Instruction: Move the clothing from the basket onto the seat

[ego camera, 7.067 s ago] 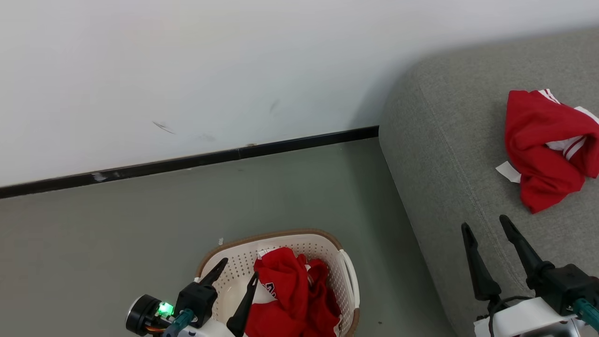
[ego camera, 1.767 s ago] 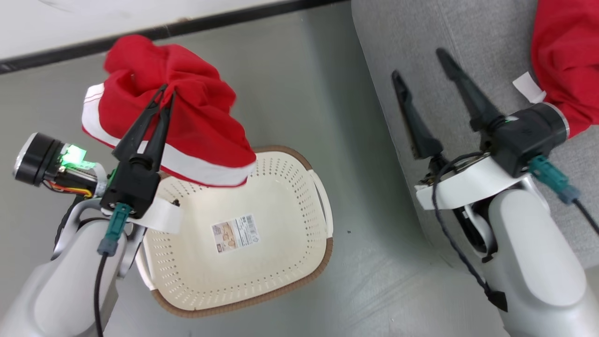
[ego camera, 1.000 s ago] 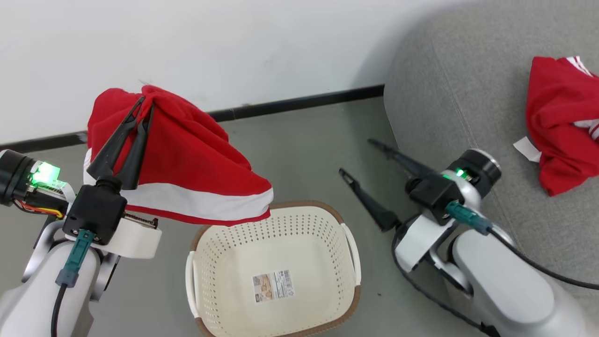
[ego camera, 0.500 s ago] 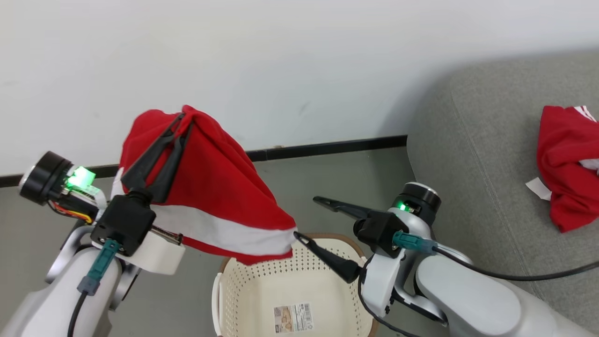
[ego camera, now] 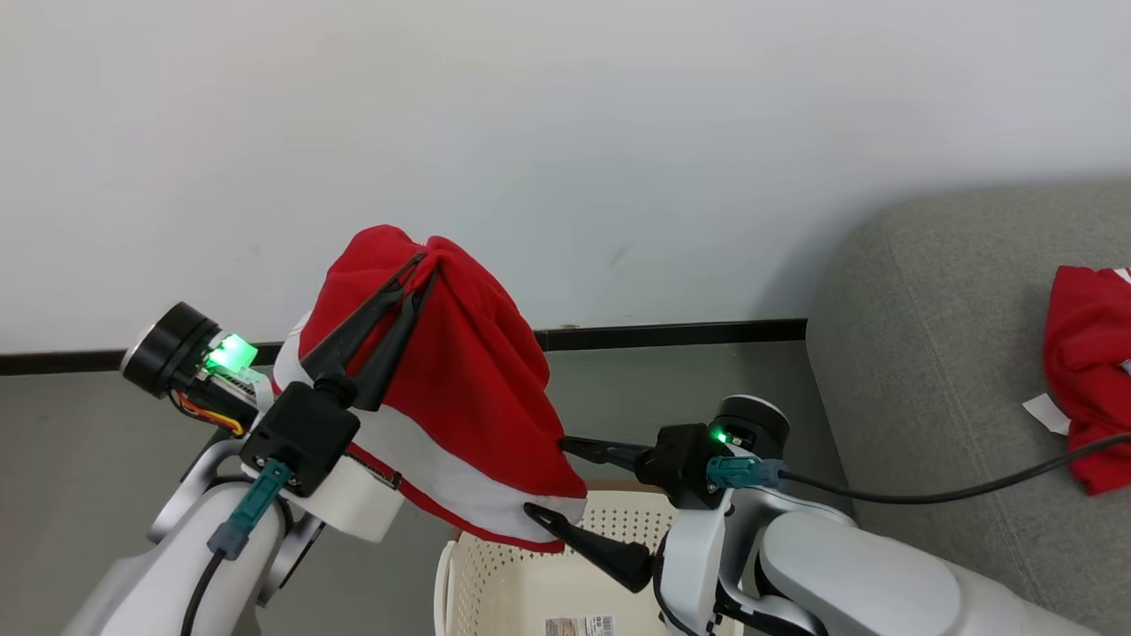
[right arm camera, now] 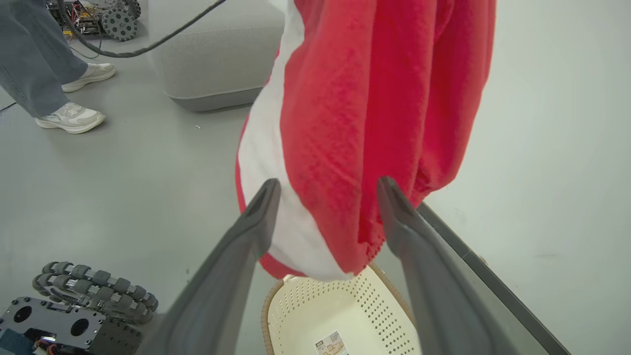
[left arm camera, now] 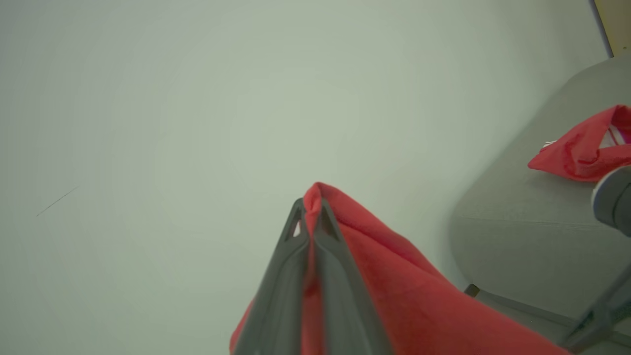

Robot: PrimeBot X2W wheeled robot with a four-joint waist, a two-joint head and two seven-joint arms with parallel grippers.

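- Lifted out of the basket since the earliest picture, one red garment with a white stripe now hangs above it. The left gripper pinches its top, fingers pressed together on the cloth.
- Coming in from the right, the right gripper has reached the garment's lower hem. Its fingers stand wide apart on either side, not clamping it.
- The basket sits on a grey floor, and a label sticker is on its bottom.
- A white wall with black skirting lies far behind.
- At the right is the grey seat, where a second red garment lies well apart from the basket.
- The right wrist view catches a person's legs and pale shoes on the floor.
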